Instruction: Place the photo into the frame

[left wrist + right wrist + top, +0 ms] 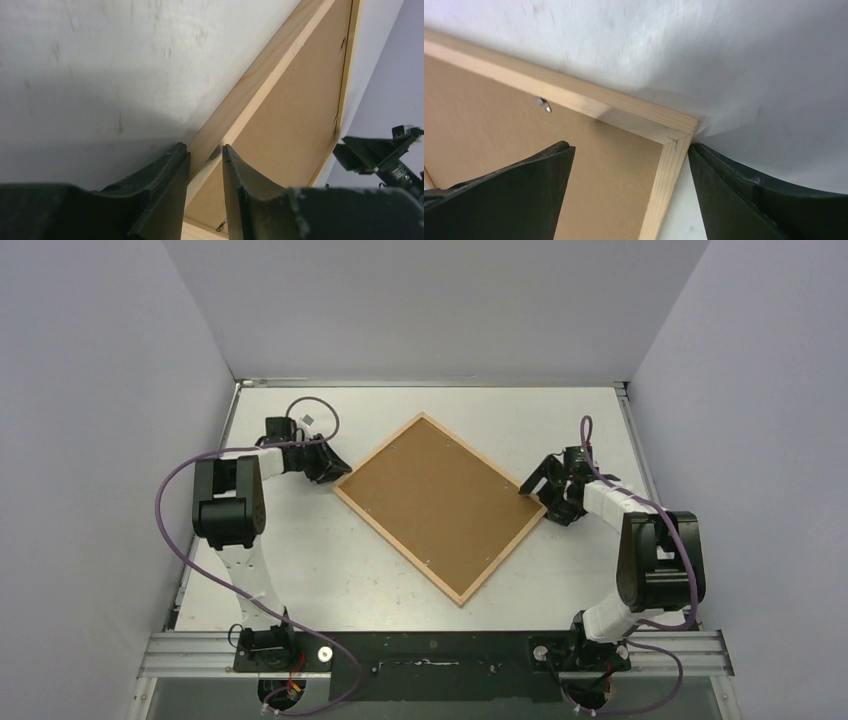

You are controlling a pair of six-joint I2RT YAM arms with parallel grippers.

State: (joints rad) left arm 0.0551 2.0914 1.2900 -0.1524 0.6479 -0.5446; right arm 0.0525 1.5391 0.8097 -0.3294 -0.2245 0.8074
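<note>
Currently the frame [484,462] lies back-up on the table [300,570], turned like a diamond, with the brown backing board [440,505] filling it; I see no photo in any view, so I cannot say whether it sits under the board or is elsewhere. My left gripper [338,472] is at the frame's left corner; from the left wrist its jaws look clenched on the pale wood bar [260,80] just short of the corner, with wood filling the gap between the fingers [175,170]. My right gripper [532,495] is at the opposite corner and spread wide; in the right wrist view one finger [744,195] touches the outer tip of the corner, while the other hangs over the board [489,125], apart from the bar [574,97].

I judge the step to be a two-handed hold on opposite corners, ready to lift or turn the frame over. To do it well I would shift the right wrist so both fingers straddle the bar rather than the corner's point; then close slowly, watching that the frame does not skate away, since only the left side is pinned. I would grip the wood alone, not the board's edge; a small metal tab [544,105] sits close by and I would keep clear of it. Once both ends hold, I would raise them together and level; thin bars like these will likely twist or slip if one arm leads.
</note>
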